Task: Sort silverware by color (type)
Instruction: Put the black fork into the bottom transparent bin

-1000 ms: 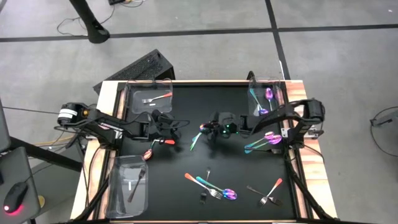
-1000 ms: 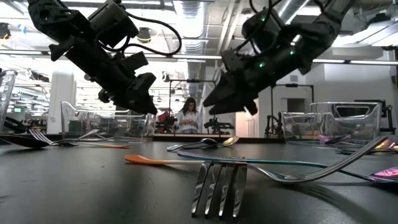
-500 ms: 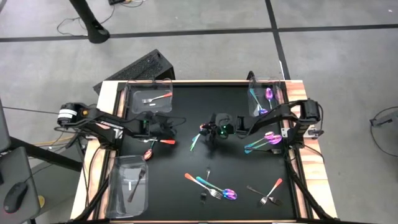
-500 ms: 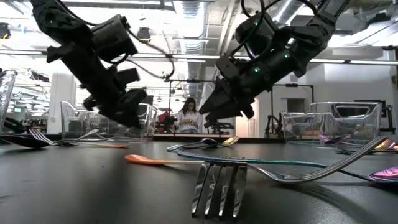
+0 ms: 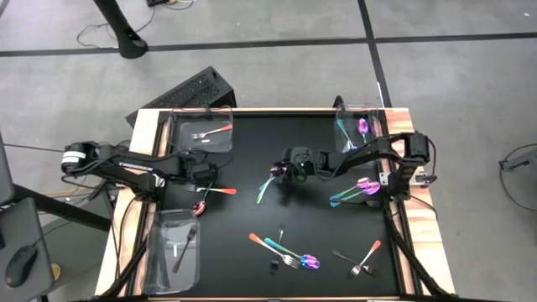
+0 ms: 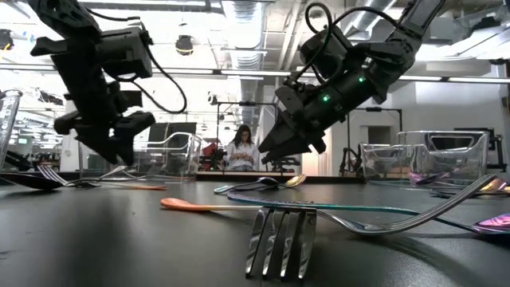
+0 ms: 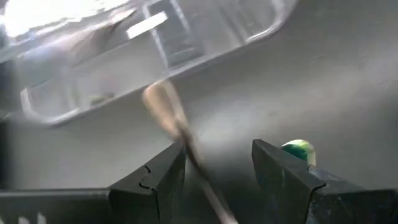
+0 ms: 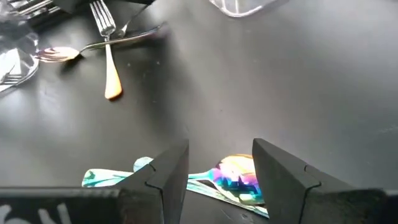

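My left gripper point(image 5: 203, 184) hangs open above the table's left middle, pointing down. An orange-handled piece of silverware point(image 7: 165, 107) lies on the mat just ahead of its fingers, and a teal-handled piece lies beside it in the high view. My right gripper point(image 5: 278, 177) stands open above the table's middle, slanting down. Under its fingertips lie an iridescent spoon point(image 8: 237, 177) and an iridescent handle point(image 8: 111, 177). Neither gripper holds anything.
A clear bin point(image 5: 201, 132) at the far left holds an orange-handled fork. The near left bin point(image 5: 174, 248) holds dark pieces and the far right bin point(image 5: 357, 134) iridescent ones. More silverware lies at the right point(image 5: 357, 191) and near the front edge point(image 5: 285, 252) point(image 5: 366, 258).
My left gripper has moved toward the table's left edge and a little nearer, rolled about and tipped down until it points at the mat. It has stayed open.
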`<action>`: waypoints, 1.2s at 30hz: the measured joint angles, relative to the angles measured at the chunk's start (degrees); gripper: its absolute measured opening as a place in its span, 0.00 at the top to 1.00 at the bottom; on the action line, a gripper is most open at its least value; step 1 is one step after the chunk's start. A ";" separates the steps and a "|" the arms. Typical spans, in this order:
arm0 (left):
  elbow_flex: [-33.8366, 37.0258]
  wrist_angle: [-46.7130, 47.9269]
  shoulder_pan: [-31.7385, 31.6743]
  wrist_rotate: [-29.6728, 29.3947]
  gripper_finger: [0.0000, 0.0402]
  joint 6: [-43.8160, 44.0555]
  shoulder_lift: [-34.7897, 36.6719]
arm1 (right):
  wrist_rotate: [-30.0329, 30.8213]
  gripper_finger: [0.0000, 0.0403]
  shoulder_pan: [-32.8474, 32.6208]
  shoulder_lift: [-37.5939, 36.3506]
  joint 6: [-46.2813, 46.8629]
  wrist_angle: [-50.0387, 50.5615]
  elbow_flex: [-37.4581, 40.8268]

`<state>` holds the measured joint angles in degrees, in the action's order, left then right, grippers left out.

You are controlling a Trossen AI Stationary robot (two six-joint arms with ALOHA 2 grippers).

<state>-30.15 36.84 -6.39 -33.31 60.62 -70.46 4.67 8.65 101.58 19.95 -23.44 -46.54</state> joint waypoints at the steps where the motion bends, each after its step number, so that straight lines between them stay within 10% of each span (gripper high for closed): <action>1: 0.00 1.02 -0.01 0.56 0.57 0.72 -0.44 | -0.01 0.51 0.16 0.00 0.00 -0.20 0.00; 8: 0.00 3.49 -0.37 2.85 0.61 0.91 -5.27 | -0.04 0.51 -0.92 0.00 -0.01 -0.27 0.00; 15: -0.22 1.03 -1.46 2.53 0.94 -4.79 -9.11 | -0.09 0.51 -3.17 0.00 1.20 -0.22 0.00; 20: -3.08 2.77 0.42 2.62 0.98 -8.75 -8.40 | -0.09 0.51 -4.10 0.00 1.41 -0.49 0.00; 36: -26.04 23.20 21.40 -20.13 1.00 -14.24 -8.15 | 0.42 0.51 -5.06 0.00 2.41 -2.72 0.00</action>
<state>-56.20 60.03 15.00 -53.44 46.38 -78.61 5.08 3.59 101.58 22.36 -26.15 -46.54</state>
